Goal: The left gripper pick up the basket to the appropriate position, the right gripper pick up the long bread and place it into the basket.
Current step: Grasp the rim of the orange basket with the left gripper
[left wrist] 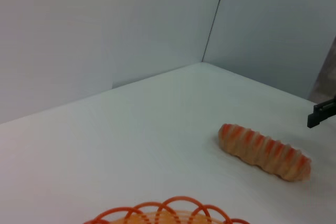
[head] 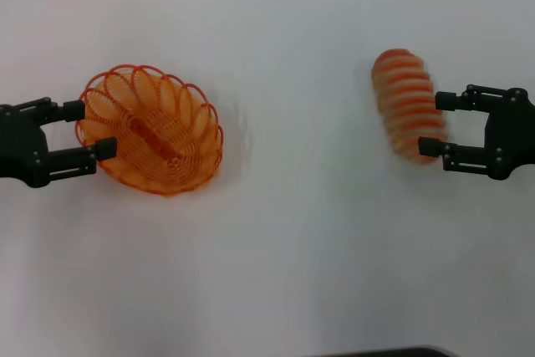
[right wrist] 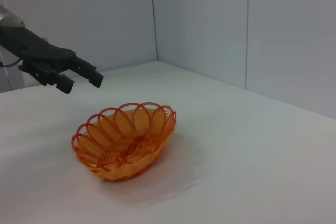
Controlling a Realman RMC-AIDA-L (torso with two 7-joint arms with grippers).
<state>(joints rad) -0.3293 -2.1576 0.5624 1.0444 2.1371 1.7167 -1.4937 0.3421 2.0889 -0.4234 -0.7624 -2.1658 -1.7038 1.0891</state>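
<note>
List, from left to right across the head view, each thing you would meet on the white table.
Black two-fingered left gripper → oval orange wire basket → striped tan long bread → black two-fingered right gripper.

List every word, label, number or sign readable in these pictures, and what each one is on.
None: no view shows any readable text.
The basket, the long bread, the left gripper, the right gripper, the table and the walls carry no visible writing.
</note>
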